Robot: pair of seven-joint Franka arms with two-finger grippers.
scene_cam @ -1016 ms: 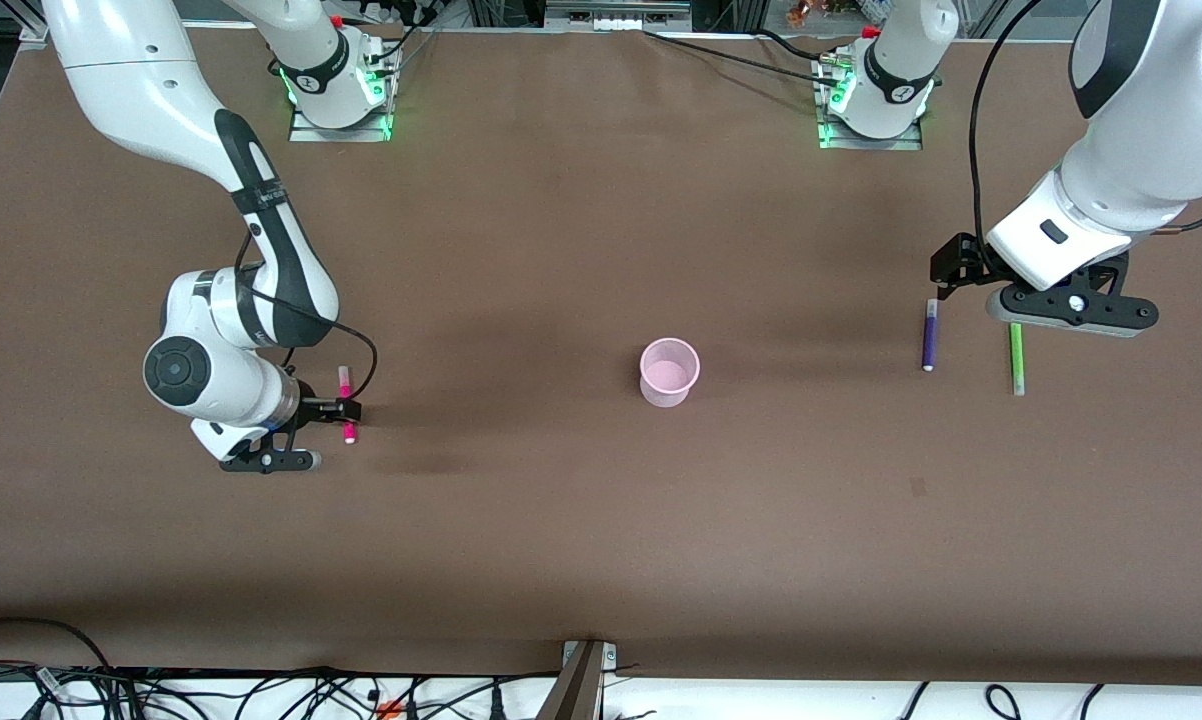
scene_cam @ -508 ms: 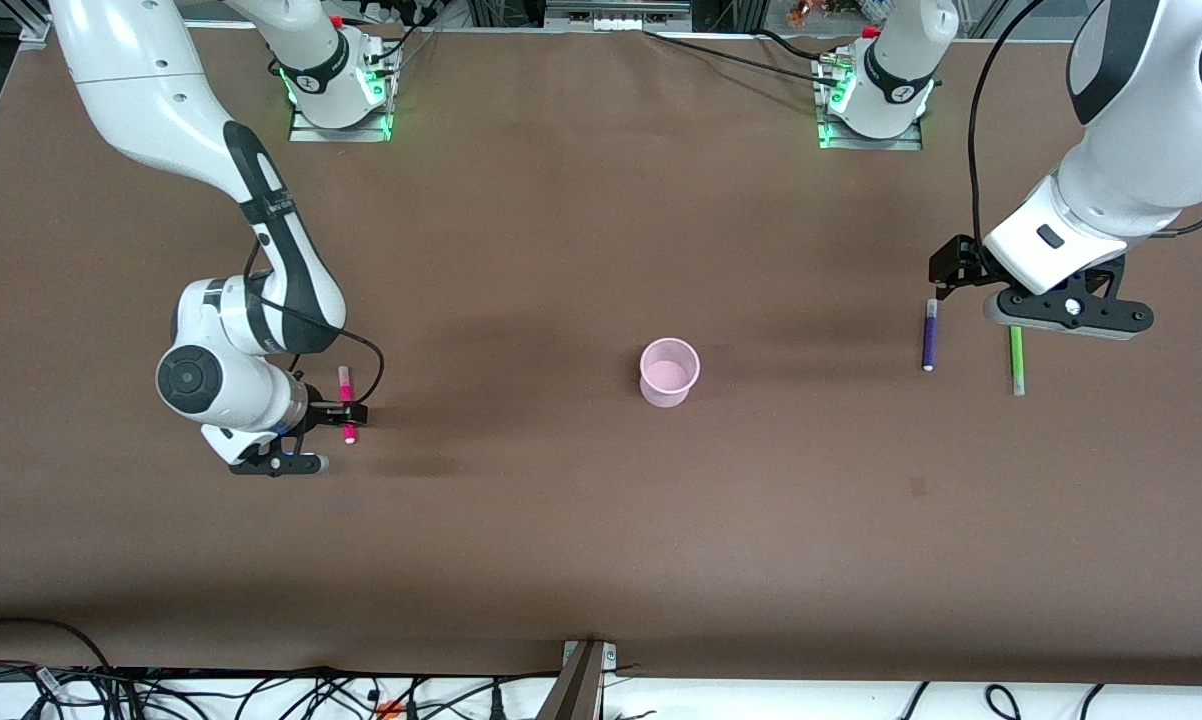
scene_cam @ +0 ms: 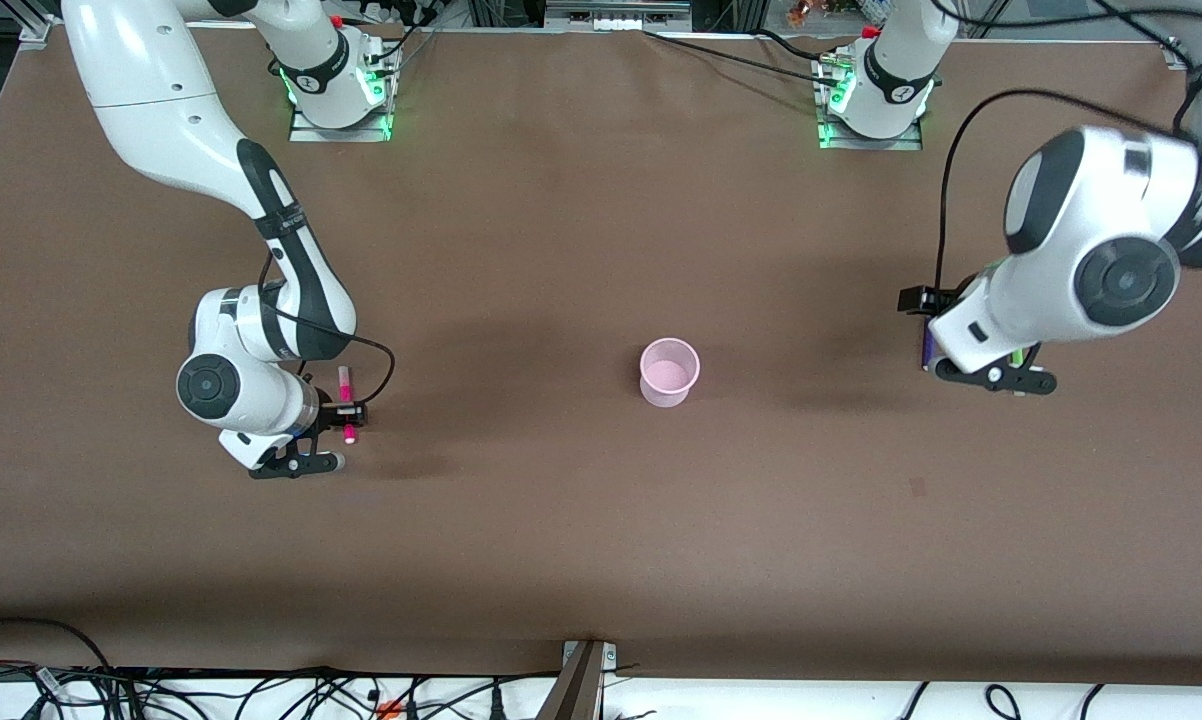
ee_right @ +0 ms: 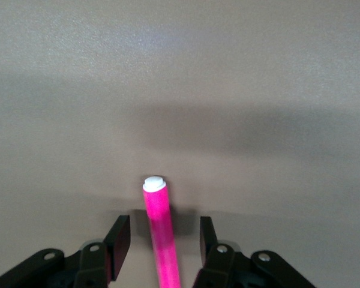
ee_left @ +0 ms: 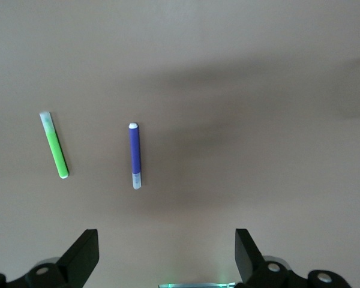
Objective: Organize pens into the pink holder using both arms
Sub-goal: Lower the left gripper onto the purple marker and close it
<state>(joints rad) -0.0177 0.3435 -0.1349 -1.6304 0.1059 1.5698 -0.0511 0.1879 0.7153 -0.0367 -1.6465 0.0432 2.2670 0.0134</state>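
The magenta pen (scene_cam: 344,380) lies on the table toward the right arm's end. My right gripper (scene_cam: 347,410) is down over it, open, with one finger on each side and gaps to both. In the right wrist view the pen (ee_right: 159,222) runs between the fingers (ee_right: 119,240). The dark purple pen (scene_cam: 927,345) and the bright green pen (scene_cam: 1015,356) lie side by side toward the left arm's end, mostly hidden under the left hand. My left gripper (scene_cam: 926,300) hangs above them, wide open and empty. The left wrist view shows the purple pen (ee_left: 135,156), the green pen (ee_left: 54,146) and the gripper (ee_left: 166,258). The pink holder (scene_cam: 669,371) stands upright mid-table. The yellow pen is out of view.
The two arm bases (scene_cam: 336,85) stand along the table edge farthest from the front camera. Cables hang below the table edge nearest to it. Bare brown tabletop (scene_cam: 521,500) surrounds the holder.
The left arm has swung round and its gripper has moved from beside the purple and green pens to over them. The right arm shifted slightly; its gripper stays around the magenta pen.
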